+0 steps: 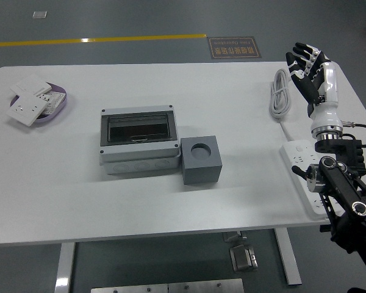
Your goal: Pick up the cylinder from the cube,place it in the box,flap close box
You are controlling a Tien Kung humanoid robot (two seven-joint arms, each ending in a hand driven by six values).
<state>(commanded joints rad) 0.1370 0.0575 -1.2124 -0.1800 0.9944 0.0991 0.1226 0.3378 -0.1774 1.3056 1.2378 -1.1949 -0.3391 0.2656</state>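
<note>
The grey box (139, 141) sits at the table's middle with its dark see-through flap lying flat over the top. Against its right side stands the grey cube (200, 160), whose round hole is empty. No cylinder shows anywhere. My right hand (308, 68) is raised over the table's far right edge, well away from the cube and box, fingers spread and holding nothing. The left arm is out of view.
A purple tray (56, 105) with white socket plates lies at the far left. A white power strip (302, 166) and its coiled cable (280, 91) lie at the right, under my right forearm.
</note>
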